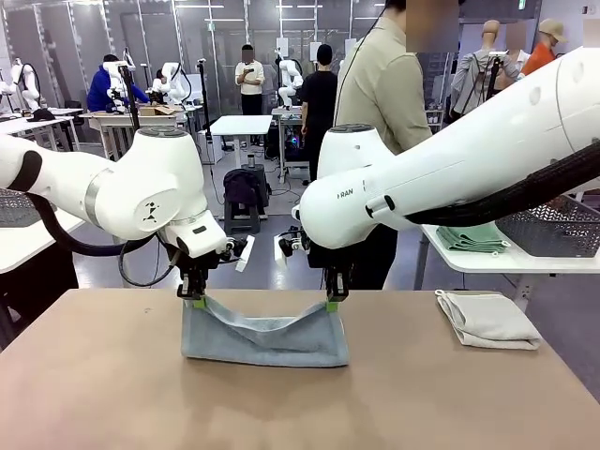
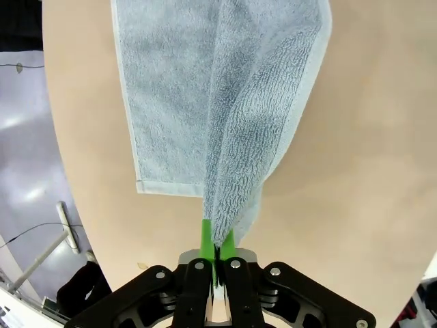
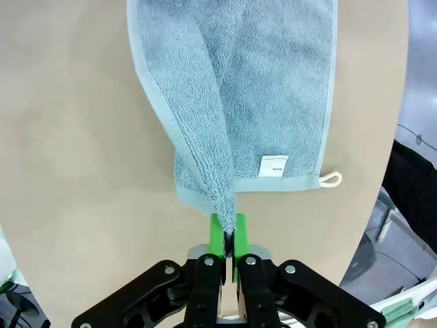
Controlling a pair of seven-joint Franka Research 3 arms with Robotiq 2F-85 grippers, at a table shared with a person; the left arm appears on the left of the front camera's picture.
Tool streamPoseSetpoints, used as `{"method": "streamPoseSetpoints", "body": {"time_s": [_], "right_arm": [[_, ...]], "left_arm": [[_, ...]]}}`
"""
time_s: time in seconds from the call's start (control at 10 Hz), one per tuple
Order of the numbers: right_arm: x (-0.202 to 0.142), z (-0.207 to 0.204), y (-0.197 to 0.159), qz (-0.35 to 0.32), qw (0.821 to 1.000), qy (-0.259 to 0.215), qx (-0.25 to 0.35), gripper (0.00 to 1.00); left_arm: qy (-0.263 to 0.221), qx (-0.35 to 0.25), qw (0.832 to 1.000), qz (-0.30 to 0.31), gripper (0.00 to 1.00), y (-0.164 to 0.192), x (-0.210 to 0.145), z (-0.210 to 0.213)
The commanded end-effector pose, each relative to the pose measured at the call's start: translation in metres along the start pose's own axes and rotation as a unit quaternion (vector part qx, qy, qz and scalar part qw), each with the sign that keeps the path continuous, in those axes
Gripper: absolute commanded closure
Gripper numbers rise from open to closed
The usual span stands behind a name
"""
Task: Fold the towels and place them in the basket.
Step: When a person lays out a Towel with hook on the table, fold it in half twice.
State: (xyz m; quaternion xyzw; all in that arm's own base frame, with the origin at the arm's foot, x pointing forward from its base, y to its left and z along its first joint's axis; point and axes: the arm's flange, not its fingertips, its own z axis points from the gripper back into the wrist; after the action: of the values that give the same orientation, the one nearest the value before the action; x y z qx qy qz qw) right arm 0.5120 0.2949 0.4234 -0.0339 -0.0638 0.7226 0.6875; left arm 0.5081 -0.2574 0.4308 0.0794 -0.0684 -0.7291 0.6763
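My left gripper (image 1: 193, 296) and right gripper (image 1: 332, 304) are each clamped on a raised corner of the light blue terry towel (image 1: 267, 339). It sags between them, its lower part resting mid-table on the tan tabletop (image 1: 94, 375).

We count three towels: blue towel (image 1: 267, 336) centre, cream towel (image 1: 487, 319) right, green towel (image 1: 473, 238) far right. Two baskets: left basket (image 1: 14, 208), right basket (image 1: 555, 230). Two grippers: left gripper (image 1: 192, 293), right gripper (image 1: 333, 300).

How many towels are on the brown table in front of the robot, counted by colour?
light blue towel: 1
cream-white towel: 1
Total: 2
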Motion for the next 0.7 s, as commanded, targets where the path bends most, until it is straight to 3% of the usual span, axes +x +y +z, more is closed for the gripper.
{"method": "streamPoseSetpoints", "body": {"time_s": [0.0,0.2,0.6], "right_arm": [[0.000,0.000,0.000,0.000,1.000,0.000,0.000,0.94],[-0.013,-0.022,-0.026,-0.021,0.998,-0.017,0.053,0.94],[-0.022,-0.046,-0.054,-0.029,0.997,-0.028,0.067,0.94]], "left_arm": [[0.000,0.000,1.000,0.001,0.97,0.001,-0.001,-0.001],[-0.026,-0.032,0.999,-0.023,0.97,0.027,-0.010,-0.015],[-0.030,-0.080,0.996,-0.031,0.97,0.064,-0.013,-0.043]]}}
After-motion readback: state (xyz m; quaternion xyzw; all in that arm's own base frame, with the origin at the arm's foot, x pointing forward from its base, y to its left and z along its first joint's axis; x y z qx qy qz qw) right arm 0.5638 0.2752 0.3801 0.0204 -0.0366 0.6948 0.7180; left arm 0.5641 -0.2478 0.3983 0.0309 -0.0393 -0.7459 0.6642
